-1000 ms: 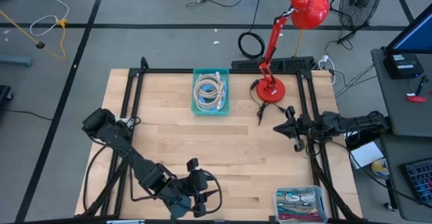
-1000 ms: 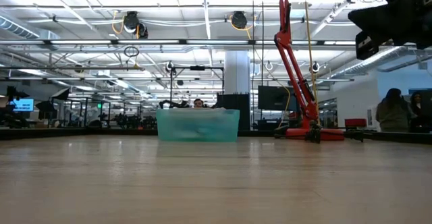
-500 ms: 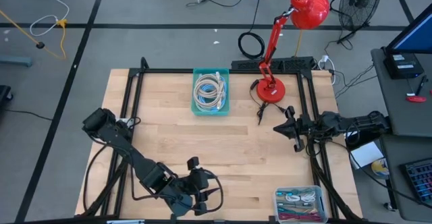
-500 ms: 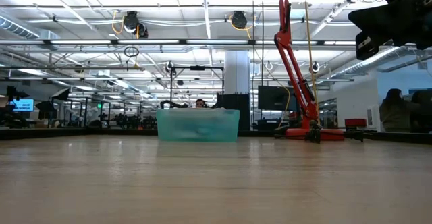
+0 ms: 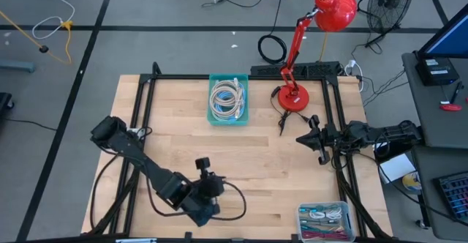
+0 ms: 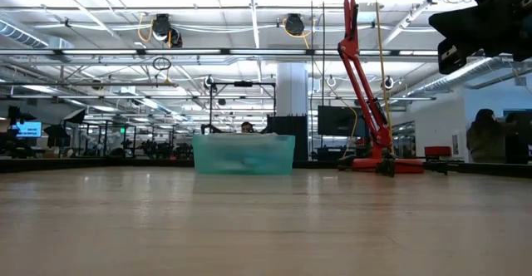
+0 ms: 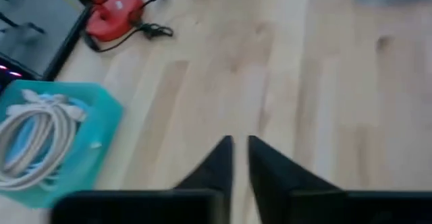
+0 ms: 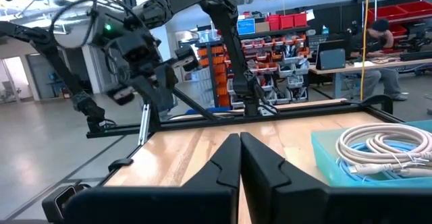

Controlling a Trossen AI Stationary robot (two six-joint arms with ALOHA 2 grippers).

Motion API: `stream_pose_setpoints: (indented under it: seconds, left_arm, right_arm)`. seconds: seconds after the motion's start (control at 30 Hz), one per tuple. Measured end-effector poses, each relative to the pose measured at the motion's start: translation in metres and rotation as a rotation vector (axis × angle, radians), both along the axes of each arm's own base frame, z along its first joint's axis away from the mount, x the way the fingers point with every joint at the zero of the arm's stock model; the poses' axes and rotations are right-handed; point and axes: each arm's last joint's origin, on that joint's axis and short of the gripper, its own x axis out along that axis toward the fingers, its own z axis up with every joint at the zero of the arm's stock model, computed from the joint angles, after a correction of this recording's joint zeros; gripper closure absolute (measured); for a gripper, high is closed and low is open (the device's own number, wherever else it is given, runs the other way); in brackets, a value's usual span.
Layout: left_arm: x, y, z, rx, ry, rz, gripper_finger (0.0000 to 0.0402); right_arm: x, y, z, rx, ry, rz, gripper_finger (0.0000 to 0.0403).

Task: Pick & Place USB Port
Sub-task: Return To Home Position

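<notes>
USB cables [image 5: 322, 215] in clear bin [image 5: 326, 205], worktop [image 5: 256, 162] near-right corner. Left claw [image 5: 202, 164] nearly shut, still closing, empty, near-centre; bin well off to its right. Right claw [image 5: 301, 137] pressed together, empty, nearer bin. Likely only homing left.

Teal bin [image 5: 228, 121], whitish cables [image 5: 227, 96], red lamp [image 5: 294, 98]; seemingly pink cables [image 5: 322, 233] in clear bin [image 5: 300, 221].

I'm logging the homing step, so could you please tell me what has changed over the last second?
The left gripper, nearly shut and empty, has shifted a little toward the side where the green bin stands, away from that of the transparent bin. Nothing was grasped or released. The right gripper, both bins and the red lamp stayed put.
</notes>
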Motion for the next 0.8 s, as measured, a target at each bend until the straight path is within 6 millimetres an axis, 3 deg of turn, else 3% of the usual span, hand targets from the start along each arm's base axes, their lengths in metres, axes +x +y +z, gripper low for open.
stream_pose_setpoints:
  seconds: [0.1, 0.2, 0.37, 0.57, 0.67, 0.8]
  left_arm:
    - [-0.002, 0.009, -0.002, 0.039, -0.006, 0.025, 0.0392]
    - [-0.002, 0.024, 0.001, 0.036, -0.029, 0.058, 0.0389]
    - [-0.011, 0.052, -0.022, 0.014, -0.034, 0.1, 0.0397]
    - [-0.042, 0.104, -0.059, -0.139, -0.145, 0.091, 0.0398]
    - [-0.063, 0.125, -0.077, -0.231, -0.294, 0.053, 0.0399]
    - [-0.098, 0.141, -0.104, -0.287, -0.508, -0.124, 0.0398]
  right_arm:
    - [0.0, 0.0, 0.0, 0.0, 0.0, 0.0, 0.0403]
    - [0.0, 0.0, 0.0, 0.0, 0.001, 0.0, 0.0403]
    - [0.0, 0.0, -0.001, -0.001, 0.007, 0.0, 0.0403]
    - [0.0, 0.0, -0.001, -0.001, 0.007, 0.0, 0.0403]
    - [0.0, 0.0, -0.001, -0.001, 0.007, 0.0, 0.0403]
    - [0.0, 0.0, -0.001, -0.002, 0.011, 0.0, 0.0403]
